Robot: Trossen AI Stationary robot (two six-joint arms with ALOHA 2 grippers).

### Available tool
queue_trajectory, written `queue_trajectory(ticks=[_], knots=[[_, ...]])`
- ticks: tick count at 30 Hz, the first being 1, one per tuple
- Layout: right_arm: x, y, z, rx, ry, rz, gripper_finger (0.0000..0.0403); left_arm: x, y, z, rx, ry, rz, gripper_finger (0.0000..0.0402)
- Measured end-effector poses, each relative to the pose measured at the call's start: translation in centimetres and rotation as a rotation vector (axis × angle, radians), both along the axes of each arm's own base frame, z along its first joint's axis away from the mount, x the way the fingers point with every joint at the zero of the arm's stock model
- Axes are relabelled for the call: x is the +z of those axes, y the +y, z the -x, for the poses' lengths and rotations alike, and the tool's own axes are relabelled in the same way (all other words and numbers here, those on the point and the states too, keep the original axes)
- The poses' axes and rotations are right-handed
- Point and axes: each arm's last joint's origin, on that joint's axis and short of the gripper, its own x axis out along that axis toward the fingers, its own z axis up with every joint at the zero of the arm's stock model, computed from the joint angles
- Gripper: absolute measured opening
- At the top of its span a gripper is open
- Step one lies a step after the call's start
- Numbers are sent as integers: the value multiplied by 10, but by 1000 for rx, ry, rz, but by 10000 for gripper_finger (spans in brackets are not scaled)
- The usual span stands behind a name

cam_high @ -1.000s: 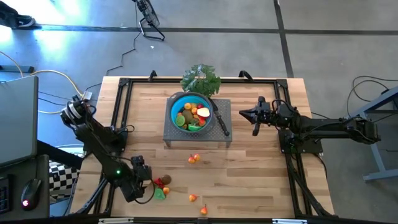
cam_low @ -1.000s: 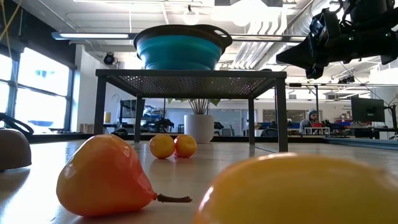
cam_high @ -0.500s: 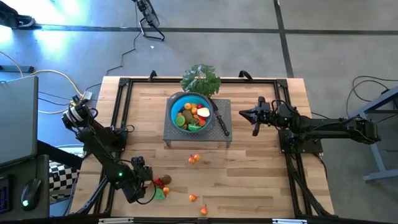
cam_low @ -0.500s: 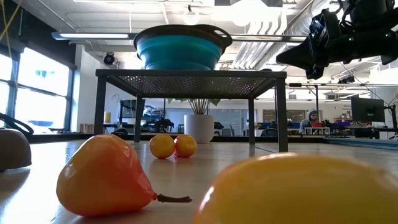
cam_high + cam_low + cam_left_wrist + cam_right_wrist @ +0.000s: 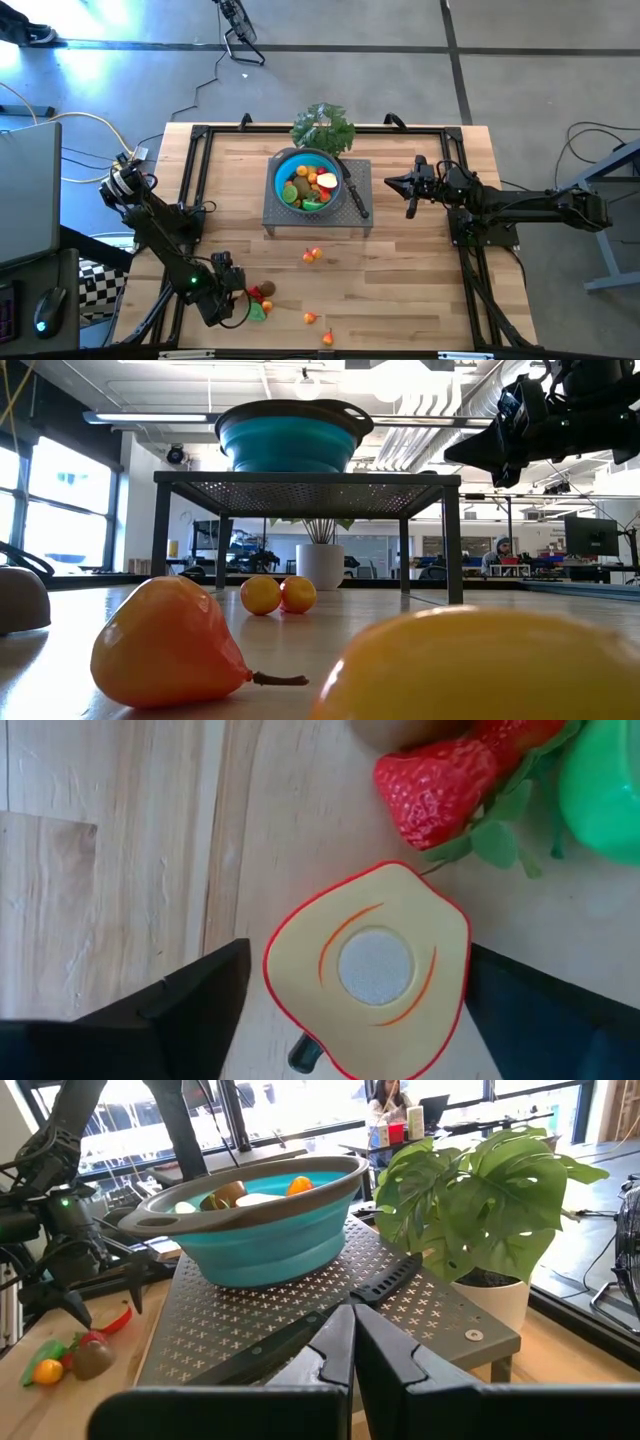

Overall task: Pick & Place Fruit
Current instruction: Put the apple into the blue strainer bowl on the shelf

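The left gripper (image 5: 350, 990) is wide open, low over a cream apple slice (image 5: 368, 968) lying on the table (image 5: 400, 290) between its fingers, holding nothing. A strawberry (image 5: 440, 785) lies just beside the slice. The right gripper (image 5: 408, 185) is closed and empty, beside the blue bowl (image 5: 280, 168) with fruit inside.

A robotics lab within an open-plan office or workshop hall. A butcher-block table (image 5: 400, 290) in a black frame stands on a bare grey concrete floor (image 5: 540, 70) crossed by loose cables (image 5: 215, 75). Beyond it: exposed ceiling ducts and strip lights (image 5: 400, 375), tall windows (image 5: 70, 500), desks with monitors (image 5: 590, 535), a seated person (image 5: 497, 553), and a potted plant (image 5: 322, 555).
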Motion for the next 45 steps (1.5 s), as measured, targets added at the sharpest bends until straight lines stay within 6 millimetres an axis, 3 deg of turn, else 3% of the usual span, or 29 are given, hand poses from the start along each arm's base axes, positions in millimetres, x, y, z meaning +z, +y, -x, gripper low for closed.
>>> queue_trajectory(ticks=[12,34,45], knots=[[0,0,0,0,1,0,2,0,-2,-1,0,-11,17,270],[0,0,0,4,1,0,2,3,-1,-1,104,-17,66,272],[0,0,0,4,1,0,2,21,4,2,168,-71,126,272]])
